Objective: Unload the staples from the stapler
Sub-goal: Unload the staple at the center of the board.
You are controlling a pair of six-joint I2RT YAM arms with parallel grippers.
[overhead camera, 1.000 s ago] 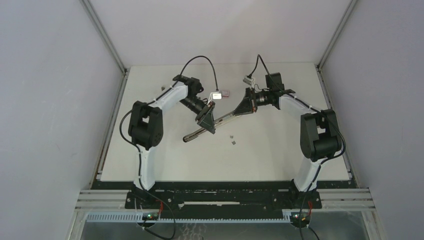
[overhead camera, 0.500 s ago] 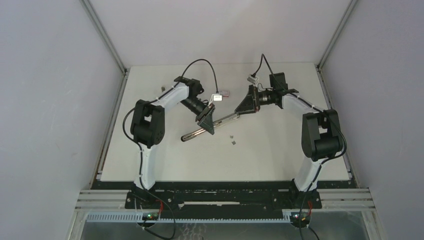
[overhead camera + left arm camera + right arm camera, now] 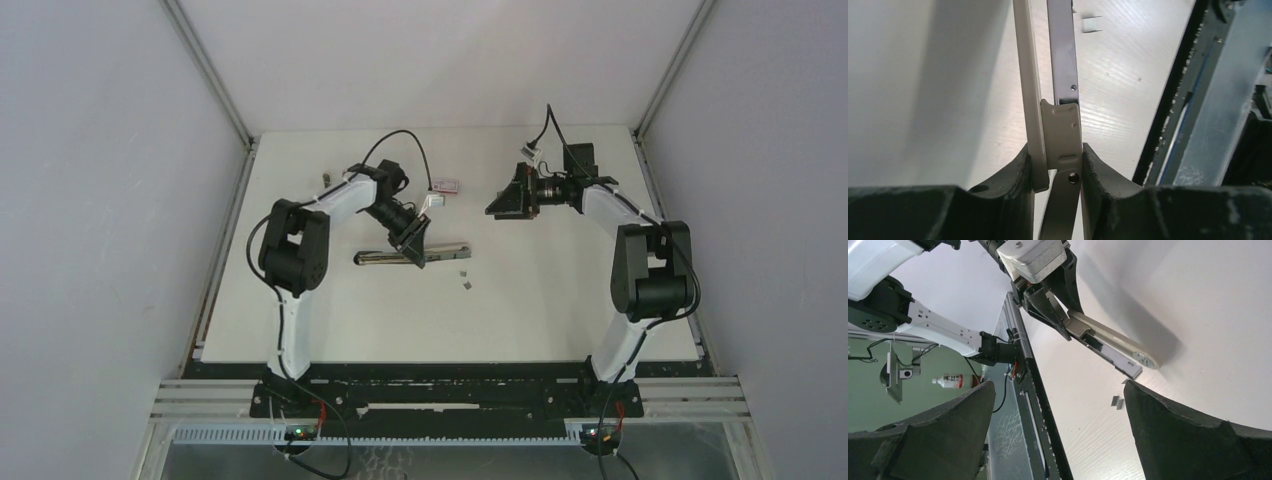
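Top external view shows my right gripper (image 3: 500, 205), jaws wide, has released the stapler (image 3: 378, 258) and withdrawn, so my left gripper (image 3: 414, 245) alone clamps it (staples (image 3: 466, 285) lie just beside).

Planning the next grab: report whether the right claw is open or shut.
Open. In the wrist view the right claw shows its fingers wide apart, nothing between them; the left claw alone grips the stapler.
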